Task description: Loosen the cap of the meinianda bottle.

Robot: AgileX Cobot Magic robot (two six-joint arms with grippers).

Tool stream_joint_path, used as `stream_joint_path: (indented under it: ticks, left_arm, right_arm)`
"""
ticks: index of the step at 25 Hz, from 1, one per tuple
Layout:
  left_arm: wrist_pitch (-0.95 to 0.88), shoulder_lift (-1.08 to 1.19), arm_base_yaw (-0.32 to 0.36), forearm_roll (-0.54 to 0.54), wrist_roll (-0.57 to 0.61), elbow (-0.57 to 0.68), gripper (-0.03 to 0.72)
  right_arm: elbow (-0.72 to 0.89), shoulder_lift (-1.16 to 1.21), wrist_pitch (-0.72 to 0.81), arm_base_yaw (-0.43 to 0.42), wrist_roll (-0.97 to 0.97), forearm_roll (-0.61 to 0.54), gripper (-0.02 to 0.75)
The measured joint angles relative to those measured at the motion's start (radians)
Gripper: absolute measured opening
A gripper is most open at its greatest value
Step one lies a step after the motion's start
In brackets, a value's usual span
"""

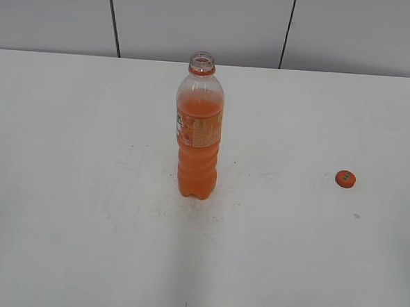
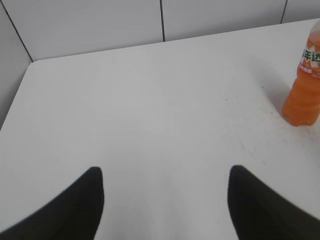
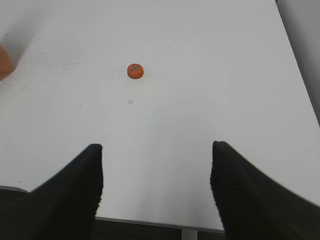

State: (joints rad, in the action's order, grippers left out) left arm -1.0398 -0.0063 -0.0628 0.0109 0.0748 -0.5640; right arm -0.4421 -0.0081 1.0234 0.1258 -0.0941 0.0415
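Observation:
The meinianda bottle (image 1: 198, 136) stands upright in the middle of the white table, its mouth open with no cap on it. Its lower body also shows at the right edge of the left wrist view (image 2: 303, 85) and as an orange sliver at the left edge of the right wrist view (image 3: 4, 61). The orange cap (image 1: 345, 179) (image 3: 135, 71) lies flat on the table to the right of the bottle, and shows ahead of the right gripper. My left gripper (image 2: 165, 172) is open and empty. My right gripper (image 3: 156, 150) is open and empty, near the table's front edge. Neither gripper shows in the exterior view.
The white table (image 1: 70, 187) runs back to a grey panelled wall (image 1: 199, 21). Its left corner meets the wall in the left wrist view (image 2: 31, 61). The table's front edge (image 3: 150, 222) lies under the right gripper.

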Motion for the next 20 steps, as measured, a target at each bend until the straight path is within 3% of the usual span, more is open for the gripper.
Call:
stream_joint_path:
  ticks: [20]
  left_arm:
    - [0.001, 0.0, 0.0, -0.001, 0.0, 0.001, 0.477]
  right_arm:
    - [0.002, -0.001, 0.0, 0.001, 0.001, 0.003, 0.503]
